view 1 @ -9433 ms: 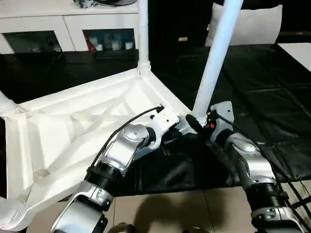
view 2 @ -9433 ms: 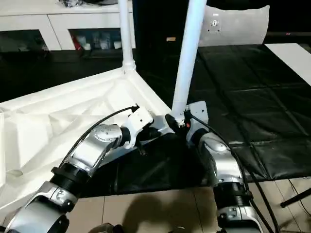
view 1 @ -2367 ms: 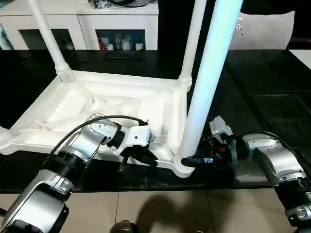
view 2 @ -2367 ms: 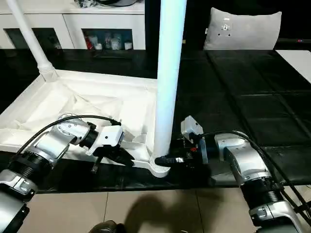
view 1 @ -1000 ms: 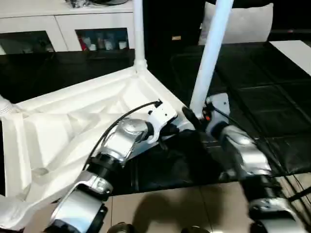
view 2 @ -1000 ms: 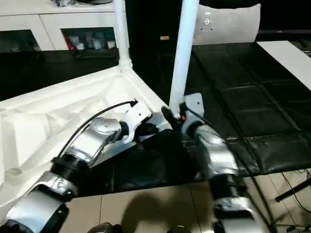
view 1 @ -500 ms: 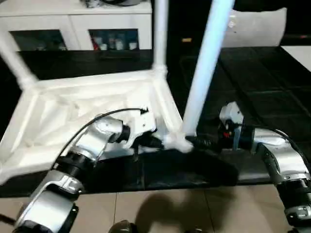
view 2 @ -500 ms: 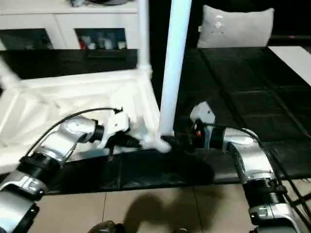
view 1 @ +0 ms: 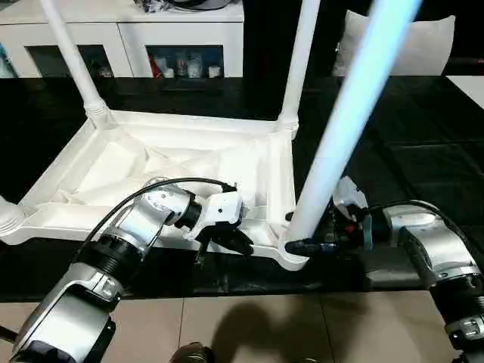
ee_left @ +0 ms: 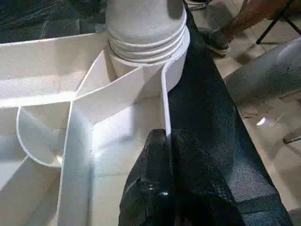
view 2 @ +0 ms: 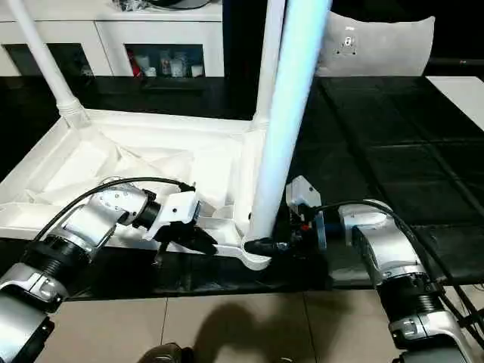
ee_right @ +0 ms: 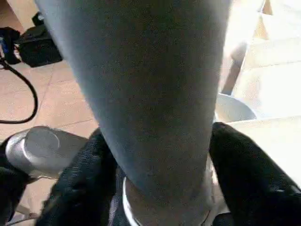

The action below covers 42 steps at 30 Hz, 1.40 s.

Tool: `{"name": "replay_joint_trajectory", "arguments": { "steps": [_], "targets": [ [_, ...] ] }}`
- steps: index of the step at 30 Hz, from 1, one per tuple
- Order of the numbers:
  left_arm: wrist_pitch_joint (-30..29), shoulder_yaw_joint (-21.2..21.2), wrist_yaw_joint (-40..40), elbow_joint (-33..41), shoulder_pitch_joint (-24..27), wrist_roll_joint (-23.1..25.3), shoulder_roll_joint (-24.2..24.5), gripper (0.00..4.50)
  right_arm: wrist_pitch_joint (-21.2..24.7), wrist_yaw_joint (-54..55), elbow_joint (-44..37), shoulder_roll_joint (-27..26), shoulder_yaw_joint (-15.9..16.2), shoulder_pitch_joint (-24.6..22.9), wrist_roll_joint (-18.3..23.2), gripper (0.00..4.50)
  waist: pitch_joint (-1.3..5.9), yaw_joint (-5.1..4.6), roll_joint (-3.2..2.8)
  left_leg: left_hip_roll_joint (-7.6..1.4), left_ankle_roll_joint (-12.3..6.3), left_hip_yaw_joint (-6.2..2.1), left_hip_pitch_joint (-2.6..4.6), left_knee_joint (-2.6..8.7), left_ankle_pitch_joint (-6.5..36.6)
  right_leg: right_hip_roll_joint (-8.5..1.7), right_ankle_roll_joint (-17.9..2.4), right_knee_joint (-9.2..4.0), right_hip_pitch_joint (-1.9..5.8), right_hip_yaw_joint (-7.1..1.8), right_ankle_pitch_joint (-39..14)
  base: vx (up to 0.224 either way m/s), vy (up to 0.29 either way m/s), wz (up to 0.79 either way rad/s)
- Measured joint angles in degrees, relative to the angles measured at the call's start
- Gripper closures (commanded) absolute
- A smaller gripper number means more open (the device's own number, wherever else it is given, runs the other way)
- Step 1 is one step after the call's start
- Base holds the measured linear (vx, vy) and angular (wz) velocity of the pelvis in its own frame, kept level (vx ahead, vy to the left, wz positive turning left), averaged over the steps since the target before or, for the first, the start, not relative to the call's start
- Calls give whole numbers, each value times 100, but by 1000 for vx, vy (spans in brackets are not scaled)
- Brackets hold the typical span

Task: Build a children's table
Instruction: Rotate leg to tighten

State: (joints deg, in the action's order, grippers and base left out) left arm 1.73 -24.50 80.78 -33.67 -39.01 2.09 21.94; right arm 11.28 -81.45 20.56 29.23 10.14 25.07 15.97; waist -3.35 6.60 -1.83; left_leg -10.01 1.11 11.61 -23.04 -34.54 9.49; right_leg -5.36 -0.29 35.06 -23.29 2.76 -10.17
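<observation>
The children's table top (view 1: 151,162) lies upside down on a black mat, ribbed underside up. Two white legs stand in its far corner sockets (view 1: 76,60) (view 1: 297,68). A third leg (view 1: 344,144) rises from the near right socket (view 1: 291,257), leaning to the right. My left gripper (view 1: 236,240) is shut on the top's near rim, a thin wall pinched between its fingers (ee_left: 157,146) just beside that socket. My right gripper (view 1: 302,246) grips the leaning leg's base, one black finger (ee_right: 244,174) on each side of it.
A white cabinet with glass doors (view 1: 181,45) stands behind the mat, with a grey cushion (view 1: 423,41) to its right. Tiled floor (view 1: 265,325) runs along the near edge. A person's leg and shoe (ee_left: 221,37) show past the corner. A black box and cable (ee_right: 33,47) lie on the floor.
The table top has been turned and shifted on the mat. Both grippers stay at the near right corner. The near leg leans further to the right than half a second ago.
</observation>
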Motion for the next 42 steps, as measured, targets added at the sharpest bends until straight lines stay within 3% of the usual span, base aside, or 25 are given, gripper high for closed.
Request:
{"name": "replay_joint_trajectory", "arguments": {
  "steps": [8, 15, 17, 24, 30, 33, 42],
  "targets": [
    [65, 1, 96, -46, -2, -16, 4, 450, 201, -44, -92, 32, 24, -17, 47, 235, 0, 9, 0, 0, 0, 0, 0, 0, 0, 0, 0, -1, 1, 0, 0, 0, 0, 0],
    [-282, 116, -49, -48, -1, -58, -99, 450, 608, 479, -527, -124, -174, -288, 124, 246, 1, 0, -1, 0, 1, 0, 5, 1, 0, 0, -2, 3, 1, -1, 1, 0, 0, 0],
    [-548, 235, -467, -51, -1, 1, -179, 450, 737, 1049, -533, -328, -313, -297, 38, 246, 0, -31, 0, 0, 3, 0, 12, -1, -2, 0, -13, 10, 2, -2, 8, 0, 0, 0],
    [-1644, 684, -2301, -130, -63, 212, -956, 450, 877, 3686, -173, -1343, -967, -58, -448, 250, -3, -365, 6, 8, 6, 3, 19, -2, -3, 0, 20, -11, 0, -16, -11, 0, 0, 0],
    [-2254, 1058, -3920, -365, -229, 215, -1877, 450, 1033, 5752, 117, -2141, -1491, 340, -716, 250, -3, -416, 4, 8, 5, 2, 4, 10, -3, 3, -8, -10, -15, -12, 12, 0, 0, 0],
    [-2361, 1079, -4074, -294, -230, 209, -2009, 450, 887, 5954, 139, -2199, -1529, 350, -750, 181, -3, -411, 4, 8, -3, 2, -11, 21, 3, 3, 15, -16, -28, -8, -2, 0, 0, 0],
    [-2371, 828, -3990, -32, -190, 325, -1849, 450, 547, 5720, 209, -2120, -1418, 304, -763, 112, -2, -388, 2, 2, -3, 2, -39, 24, 1, 7, 15, -10, -58, -3, -3, 0, 0, 0]
  ]
}}
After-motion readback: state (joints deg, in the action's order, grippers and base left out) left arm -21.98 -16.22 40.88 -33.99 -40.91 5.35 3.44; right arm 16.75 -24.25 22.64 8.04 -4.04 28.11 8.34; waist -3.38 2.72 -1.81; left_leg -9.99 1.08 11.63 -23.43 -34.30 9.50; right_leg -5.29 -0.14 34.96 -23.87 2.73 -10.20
